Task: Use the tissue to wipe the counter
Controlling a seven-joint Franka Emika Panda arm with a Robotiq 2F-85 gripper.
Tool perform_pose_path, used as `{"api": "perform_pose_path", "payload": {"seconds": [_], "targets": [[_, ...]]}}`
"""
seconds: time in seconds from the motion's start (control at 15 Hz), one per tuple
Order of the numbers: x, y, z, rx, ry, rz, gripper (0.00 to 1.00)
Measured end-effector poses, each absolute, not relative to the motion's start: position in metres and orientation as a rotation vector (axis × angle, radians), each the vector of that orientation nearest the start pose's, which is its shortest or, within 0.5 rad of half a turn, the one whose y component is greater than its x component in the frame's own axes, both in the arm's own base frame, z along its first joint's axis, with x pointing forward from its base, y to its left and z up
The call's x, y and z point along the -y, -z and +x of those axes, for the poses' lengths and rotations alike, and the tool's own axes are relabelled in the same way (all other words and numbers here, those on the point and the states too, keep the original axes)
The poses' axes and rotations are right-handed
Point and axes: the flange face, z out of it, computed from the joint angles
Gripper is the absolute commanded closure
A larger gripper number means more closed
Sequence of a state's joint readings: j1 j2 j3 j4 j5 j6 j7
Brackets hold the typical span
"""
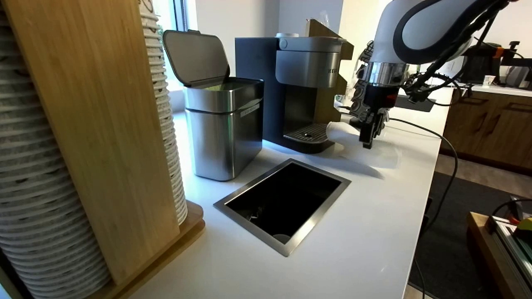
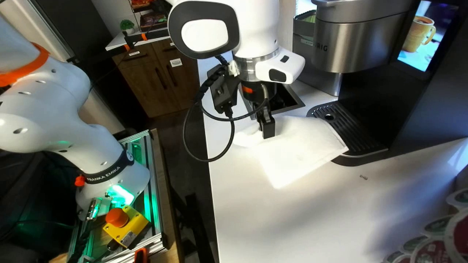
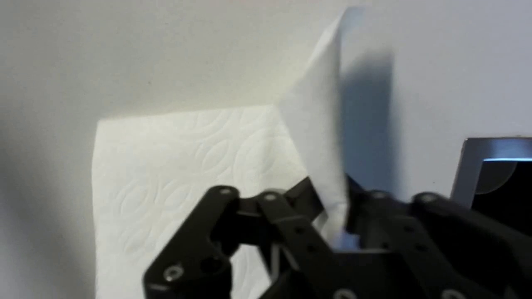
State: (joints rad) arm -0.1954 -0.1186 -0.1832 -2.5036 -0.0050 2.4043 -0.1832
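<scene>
Thin white paper tissue [image 2: 296, 149] lies at least partly on smooth white counter [image 2: 278, 226], one raised edge clamped in black two-finger gripper [image 3: 334, 203]. Grasp looks done; wiping prob. over, despite small dark mark [image 2: 363, 177]. In the way: black-&-steel coffee machine [image 1: 307, 68] next to tissue, contact unclear; steel-rimmed dark opening [image 1: 318, 213] nearby.

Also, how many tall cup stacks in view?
2 in an exterior view: a left stack and a right stack, either side of the wooden panel; it may hide more.
</scene>
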Motion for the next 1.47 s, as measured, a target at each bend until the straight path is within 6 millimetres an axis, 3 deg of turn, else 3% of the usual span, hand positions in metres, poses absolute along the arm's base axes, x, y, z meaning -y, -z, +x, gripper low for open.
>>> {"api": "perform_pose_path", "payload": {"seconds": [0.53,1.47], "targets": [[0.175,-0.352,0.41,-0.323,0.102,-3.112,0.02],[0.183,-0.389,0.379,-0.36,0.235,-3.117,0.0]]}}
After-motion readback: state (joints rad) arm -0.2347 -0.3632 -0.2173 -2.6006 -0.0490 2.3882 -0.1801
